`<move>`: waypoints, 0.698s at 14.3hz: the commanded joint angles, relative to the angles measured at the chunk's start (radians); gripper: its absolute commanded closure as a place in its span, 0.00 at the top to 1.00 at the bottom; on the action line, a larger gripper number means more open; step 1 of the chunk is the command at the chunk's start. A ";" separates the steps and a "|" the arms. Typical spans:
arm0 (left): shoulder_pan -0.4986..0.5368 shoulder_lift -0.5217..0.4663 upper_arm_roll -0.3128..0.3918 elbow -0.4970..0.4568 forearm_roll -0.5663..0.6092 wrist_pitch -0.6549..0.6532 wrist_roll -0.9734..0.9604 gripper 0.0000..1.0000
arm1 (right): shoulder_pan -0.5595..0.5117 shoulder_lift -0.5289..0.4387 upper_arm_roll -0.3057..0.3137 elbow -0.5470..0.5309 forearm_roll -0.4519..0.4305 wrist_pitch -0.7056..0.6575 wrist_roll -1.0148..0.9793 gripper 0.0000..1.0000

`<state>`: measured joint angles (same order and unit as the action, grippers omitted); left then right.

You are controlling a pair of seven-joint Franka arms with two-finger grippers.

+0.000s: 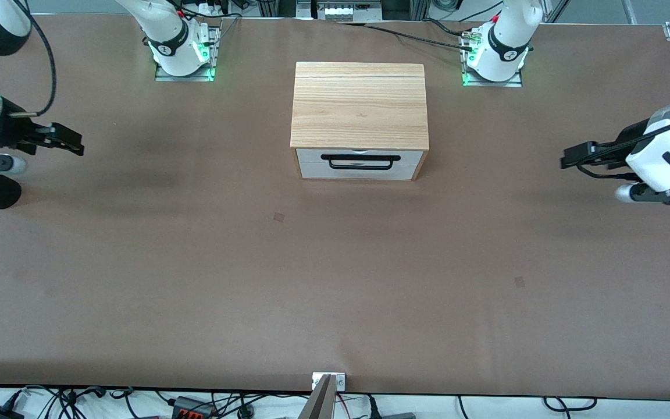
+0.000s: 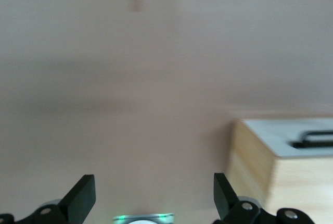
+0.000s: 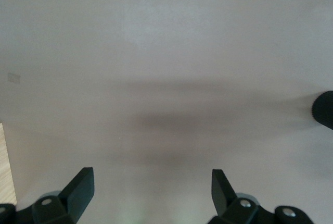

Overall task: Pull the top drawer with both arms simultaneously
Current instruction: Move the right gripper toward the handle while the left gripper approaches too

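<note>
The light wood cabinet stands in the middle of the table, its front toward the front camera. Its top drawer has a white panel with a long black bar handle and sits flush in the cabinet. My right gripper hangs open and empty over the table toward the right arm's end, well away from the cabinet. My left gripper hangs open and empty toward the left arm's end. The left wrist view shows the open left gripper, the cabinet and a handle. The right gripper has bare table under it.
Both arm bases are bolted to the table farther from the front camera than the cabinet. Cables run past the left arm's base. A small metal mount sits at the table's near edge. Brown table spreads in front of the cabinet.
</note>
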<state>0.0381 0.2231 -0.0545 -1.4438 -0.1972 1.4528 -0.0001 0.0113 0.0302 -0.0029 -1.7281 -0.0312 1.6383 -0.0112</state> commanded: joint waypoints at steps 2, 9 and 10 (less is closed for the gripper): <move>0.065 0.139 0.002 0.017 -0.397 0.156 0.268 1.00 | 0.081 0.081 0.000 0.022 0.013 -0.018 -0.010 1.00; 0.043 0.320 -0.007 -0.010 -0.789 0.162 0.556 0.99 | 0.139 0.163 -0.009 0.028 0.361 0.032 -0.055 1.00; 0.043 0.335 -0.008 -0.047 -0.833 0.163 0.634 0.99 | 0.144 0.175 -0.006 0.027 0.376 0.047 -0.055 1.00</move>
<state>0.0840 0.5323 -0.0584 -1.4553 -0.9575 1.6091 0.5114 0.1584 0.1808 -0.0034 -1.7186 0.2784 1.6716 -0.0397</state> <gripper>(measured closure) 0.009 0.000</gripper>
